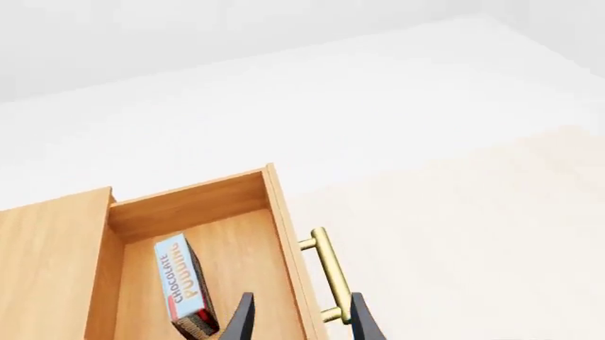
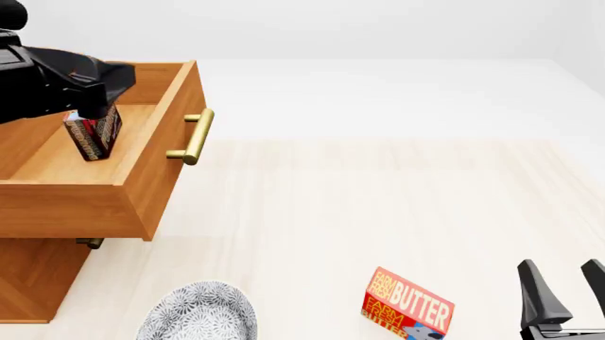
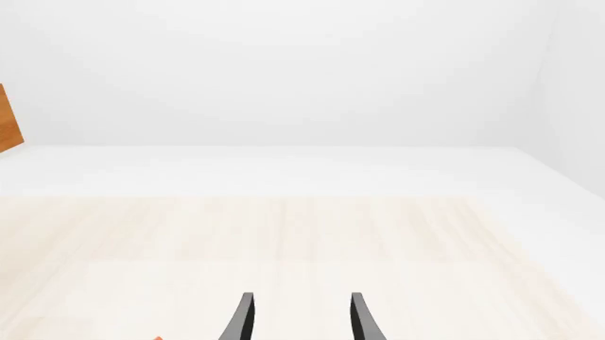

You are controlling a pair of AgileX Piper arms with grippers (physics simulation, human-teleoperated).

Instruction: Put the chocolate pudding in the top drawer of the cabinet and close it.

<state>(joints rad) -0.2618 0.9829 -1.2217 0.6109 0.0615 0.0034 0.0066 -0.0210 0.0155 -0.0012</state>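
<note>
left jaws wide, chocolate pudding (image 1: 184,287) free

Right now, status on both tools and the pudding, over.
Left tool open, above the top drawer. Right tool open, idle. Chocolate pudding inside, drawer open. Nothing blocking closure.
</note>
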